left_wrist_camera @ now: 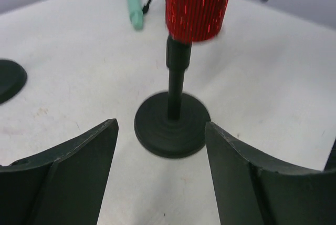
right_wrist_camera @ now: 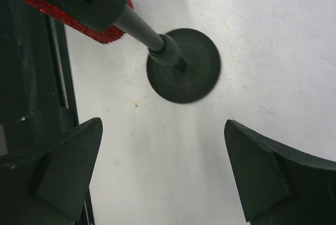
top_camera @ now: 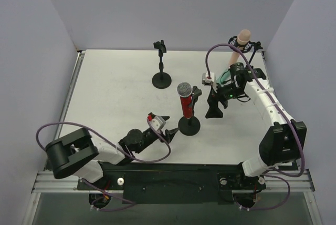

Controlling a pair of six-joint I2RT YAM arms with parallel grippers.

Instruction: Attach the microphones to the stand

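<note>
Left wrist view is showing left gripper (left_wrist_camera: 161, 125) spread wide, holding nothing, facing stand (left_wrist_camera: 170, 130) carrying red microphone (left_wrist_camera: 197, 4); right gripper (right_wrist_camera: 163, 125) hanging open, empty, facing its base.

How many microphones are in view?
3. The glittery red microphone with silver mesh head stands in the middle black stand; the peach-pink microphone sits in the far-right stand; the mint green microphone lies on the white table, partly hidden from above.
</note>
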